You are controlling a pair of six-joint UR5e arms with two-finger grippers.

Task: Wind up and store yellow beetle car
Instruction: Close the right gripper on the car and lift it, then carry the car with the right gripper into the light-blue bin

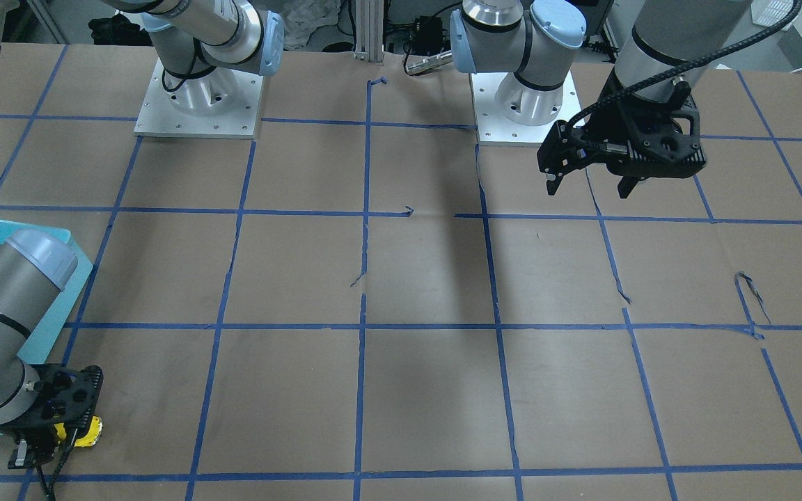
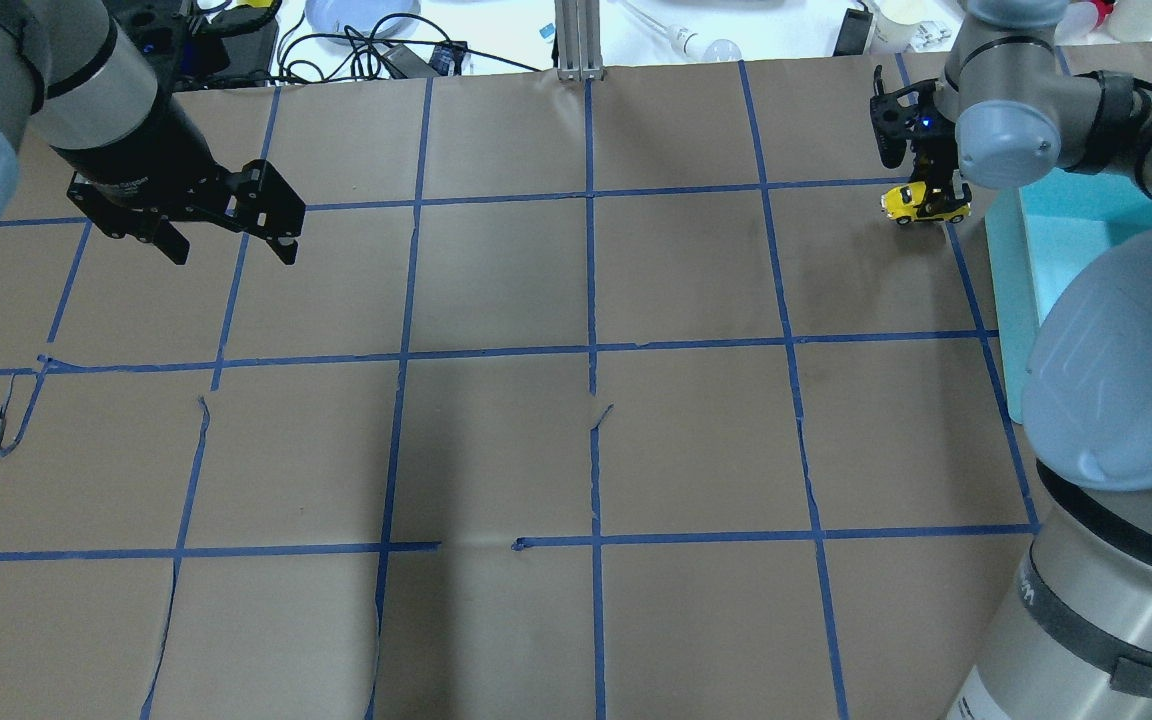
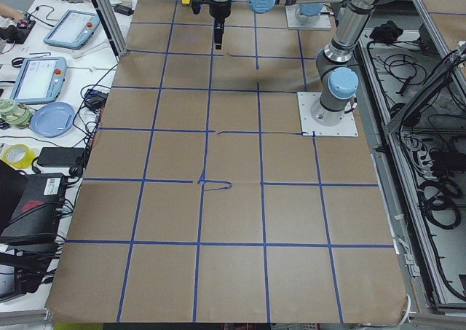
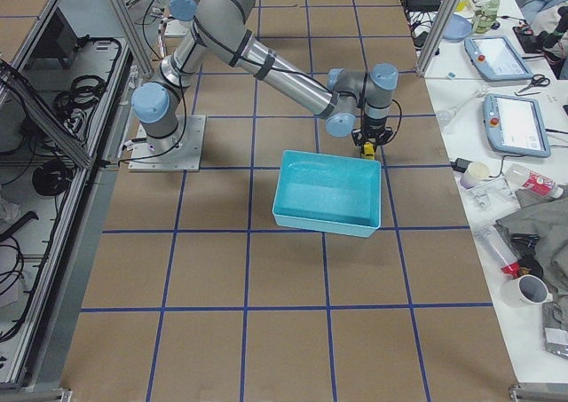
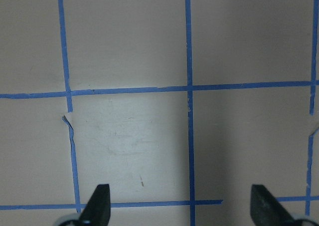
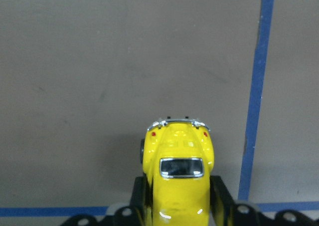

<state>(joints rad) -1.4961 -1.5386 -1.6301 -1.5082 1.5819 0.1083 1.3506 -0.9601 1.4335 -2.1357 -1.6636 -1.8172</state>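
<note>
Right gripper [image 6: 179,203]: I am pinching the yellow beetle car [image 6: 177,176] by its sides, far right, just beside the turquoise bin [image 4: 324,223].
Left gripper [image 5: 182,208]: I am hovering spread wide, far left.

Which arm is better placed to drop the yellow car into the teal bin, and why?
Right. The right pincer grips the yellow beetle car, just beside the teal bin. The left pincer hangs open and empty at the far side of the table.

yellow beetle car [image 6: 178,186] front end — cut off, bottom edge
</note>
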